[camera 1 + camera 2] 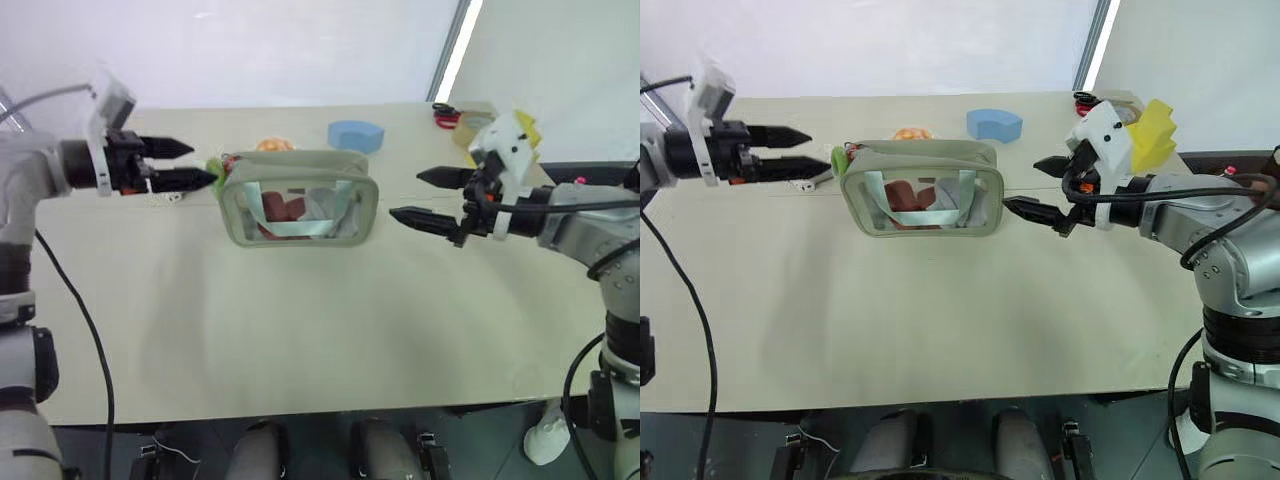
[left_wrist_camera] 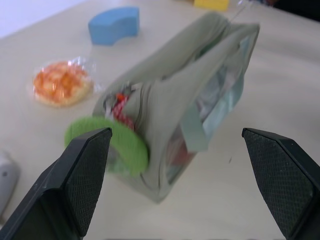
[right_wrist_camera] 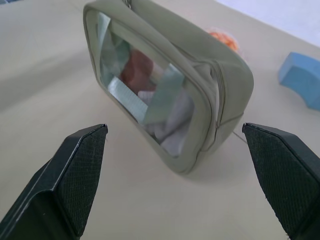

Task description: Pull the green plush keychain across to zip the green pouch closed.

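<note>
Green-fabric pouch (image 1: 300, 197) stands mid-table, near the far edge, unzipped, plush keychain (image 2: 117, 145) at its left end ungrasped; left gripper (image 1: 190, 164) and right gripper (image 1: 425, 198) gape wide, so pulling remains.

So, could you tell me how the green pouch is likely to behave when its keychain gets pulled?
The green pouch looks like soft fabric standing on edge, so it will probably sag or tip. Nothing braces it, so it may slide along. The green plush keychain looks squashy.

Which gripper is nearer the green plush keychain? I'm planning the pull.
The left gripper: its open fingers sit right beside the green plush keychain at the green pouch's end; the right gripper faces the opposite end.
</note>
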Motion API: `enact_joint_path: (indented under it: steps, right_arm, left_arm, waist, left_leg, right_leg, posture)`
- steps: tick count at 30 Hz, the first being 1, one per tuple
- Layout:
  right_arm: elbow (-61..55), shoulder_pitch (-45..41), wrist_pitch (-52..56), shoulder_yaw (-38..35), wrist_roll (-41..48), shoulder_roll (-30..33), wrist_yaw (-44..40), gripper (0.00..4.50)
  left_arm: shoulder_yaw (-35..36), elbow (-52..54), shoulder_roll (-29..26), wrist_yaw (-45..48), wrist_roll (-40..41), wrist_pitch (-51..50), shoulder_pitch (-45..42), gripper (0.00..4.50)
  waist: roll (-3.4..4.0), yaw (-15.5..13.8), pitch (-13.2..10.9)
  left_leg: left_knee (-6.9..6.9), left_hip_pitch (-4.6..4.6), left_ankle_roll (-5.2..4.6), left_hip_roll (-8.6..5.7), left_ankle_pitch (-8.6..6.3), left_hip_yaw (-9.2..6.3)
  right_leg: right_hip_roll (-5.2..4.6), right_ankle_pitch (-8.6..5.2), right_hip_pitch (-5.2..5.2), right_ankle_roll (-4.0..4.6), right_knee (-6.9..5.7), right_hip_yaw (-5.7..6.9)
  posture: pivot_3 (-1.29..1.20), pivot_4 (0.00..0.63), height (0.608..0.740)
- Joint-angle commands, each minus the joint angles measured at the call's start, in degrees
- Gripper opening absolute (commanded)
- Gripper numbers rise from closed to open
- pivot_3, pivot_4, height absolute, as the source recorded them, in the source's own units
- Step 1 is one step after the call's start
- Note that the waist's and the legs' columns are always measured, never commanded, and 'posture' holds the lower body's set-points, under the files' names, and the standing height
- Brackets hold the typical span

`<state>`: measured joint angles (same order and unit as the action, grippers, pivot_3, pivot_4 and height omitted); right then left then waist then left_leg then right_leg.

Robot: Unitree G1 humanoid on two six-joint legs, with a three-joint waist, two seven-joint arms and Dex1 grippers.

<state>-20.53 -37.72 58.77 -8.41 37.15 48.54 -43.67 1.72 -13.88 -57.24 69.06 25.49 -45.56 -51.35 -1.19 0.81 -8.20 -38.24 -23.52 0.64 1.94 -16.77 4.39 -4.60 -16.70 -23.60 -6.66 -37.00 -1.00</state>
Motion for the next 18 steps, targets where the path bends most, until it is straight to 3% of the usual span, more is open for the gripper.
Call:
enact_joint_path:
  steps: [1, 10, 18]
  right_arm:
    - [-0.9, 1.7, -4.3, -1.7, -2.0, 0.3, 1.1, 4.5]
    - [-0.2, 3.1, -7.5, -1.6, -4.6, 1.0, 2.9, 4.5]
    - [2.9, 1.5, -10.9, 1.2, -7.7, 1.2, 1.7, 4.5]
  left_arm:
    - [4.0, 1.8, -0.7, -1.8, 0.2, 2.1, 1.0, 4.46]
    - [9.0, 6.8, -0.3, -6.0, 2.0, 1.2, 7.9, 4.46]
    - [7.0, 6.6, 0.8, -6.2, 0.8, 4.0, 8.8, 4.46]
  waist:
    - [0.0, -0.1, 0.0]
    - [0.0, -0.1, 0.0]
    - [0.0, -0.2, 0.0]
  left_leg:
    - [-0.02, 0.0, 0.0, 0.0, 0.0, 0.0]
    - [-0.06, 0.01, 0.0, 0.0, 0.0, 0.0]
    - [-0.07, 0.01, 0.0, -0.01, 0.0, 0.02]
  right_leg:
    - [0.0, 0.0, 0.01, 0.0, 0.0, 0.0]
    - [-0.03, 0.0, 0.02, 0.0, -0.02, -0.03]
    - [-0.02, 0.0, 0.04, 0.0, -0.01, -0.02]
  posture:
    - [0.0, 0.15, 0.74]
    - [0.0, 0.15, 0.74]
    - [0.0, 0.15, 0.74]
